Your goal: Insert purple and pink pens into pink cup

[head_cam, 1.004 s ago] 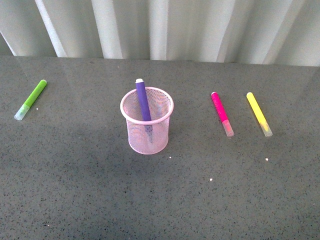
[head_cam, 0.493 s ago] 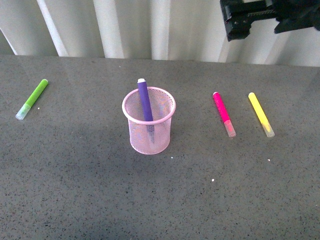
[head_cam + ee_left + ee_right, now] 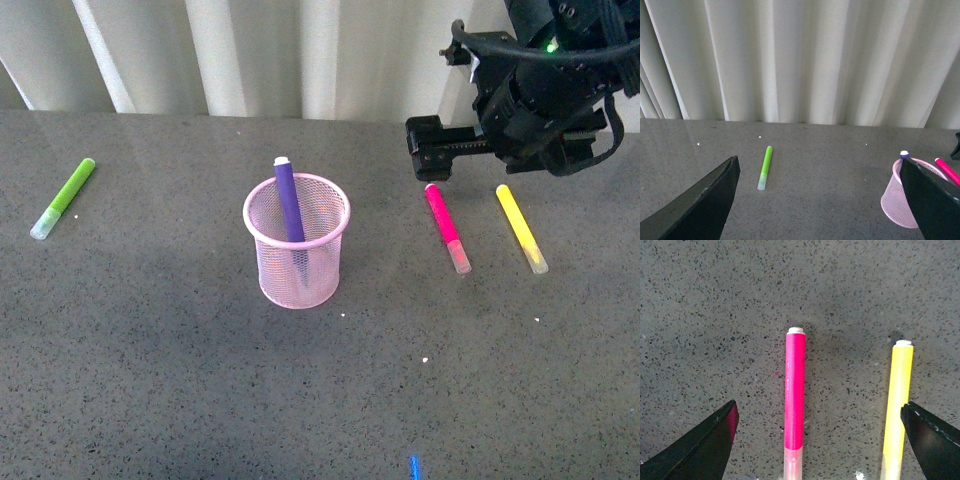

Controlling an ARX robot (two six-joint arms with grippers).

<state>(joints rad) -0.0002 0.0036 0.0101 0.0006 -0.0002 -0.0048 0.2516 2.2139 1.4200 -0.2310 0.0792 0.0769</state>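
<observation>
Table (image 3: 200,380), near edge: one small blue speck (image 3: 414,466), can't tell what it is. Cup (image 3: 296,272) stands upright, well off to the right gripper's (image 3: 817,410) left-arm side. Purple pen (image 3: 289,205) is already in it, leaning on the rim with its end poking above. So half the task is done.

Change: the right gripper was not in view a second ago and only at the top edge half a second ago. It has now dropped low over the far end of the pink pen (image 3: 445,227). Jaws wide apart, holding nothing. In the right wrist view the pink pen lies flat, running straight in between the jaws, off-centre toward one of them. Yellow marker (image 3: 520,228) lies parallel, just inside the other jaw, not touching the pink pen. Judgement: this is the approach for the pink pick, not a grasp yet. It needs centring on pink or the closing jaw may catch yellow.

Left gripper (image 3: 818,165): jaws apart, empty, raised off the table. Green marker (image 3: 765,167) lies ahead of it, untouched. Curtain (image 3: 250,60) behind.
</observation>
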